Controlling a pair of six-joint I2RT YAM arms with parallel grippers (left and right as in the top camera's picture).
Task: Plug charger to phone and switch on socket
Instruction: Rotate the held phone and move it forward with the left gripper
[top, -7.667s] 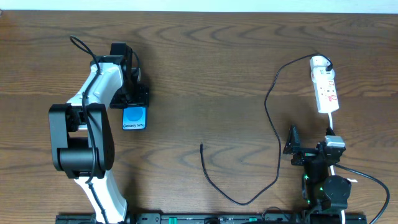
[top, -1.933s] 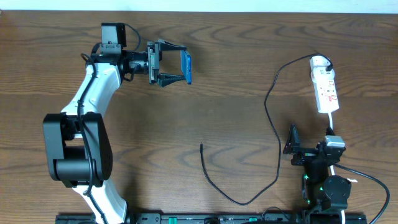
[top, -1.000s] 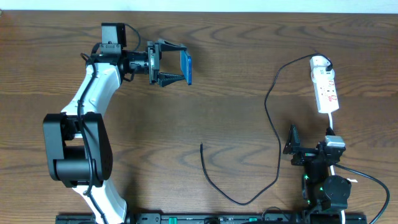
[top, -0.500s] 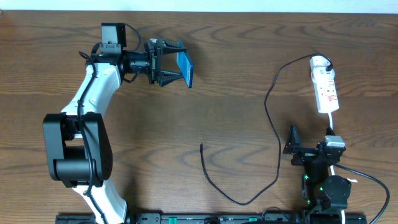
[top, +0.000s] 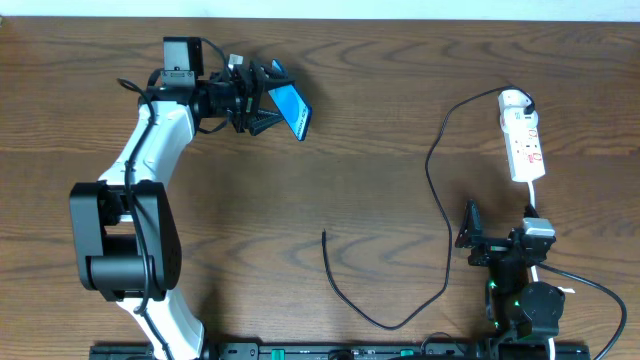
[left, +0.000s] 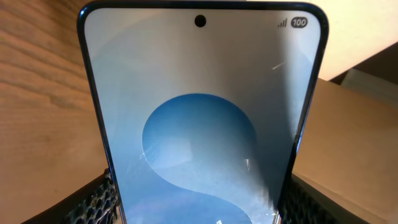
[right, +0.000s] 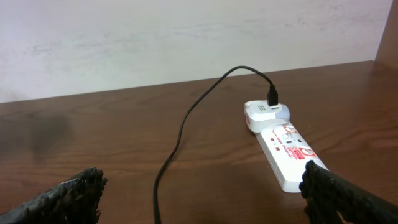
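Note:
My left gripper (top: 270, 99) is shut on the phone (top: 291, 108) and holds it above the table at the back left, tilted, its blue screen partly facing up. In the left wrist view the phone (left: 199, 124) fills the frame between the two pads (left: 93, 202). The charger (top: 437, 190), a thin black cable, runs from the far end of the socket (top: 524, 140) down in a loop to its free tip (top: 323, 233) on the table. My right gripper (top: 472, 235) stands open near the front right, with the cable (right: 180, 134) and the socket (right: 283, 146) ahead of it.
A white adapter (right: 266, 114) sits at the socket's far end with the black plug in it. The socket's thick white cord (top: 533, 200) runs down past the right arm. A pale wall (right: 186, 37) borders the table's back edge.
The left wrist has rolled, tilting the phone. The right arm and the cable have not moved.

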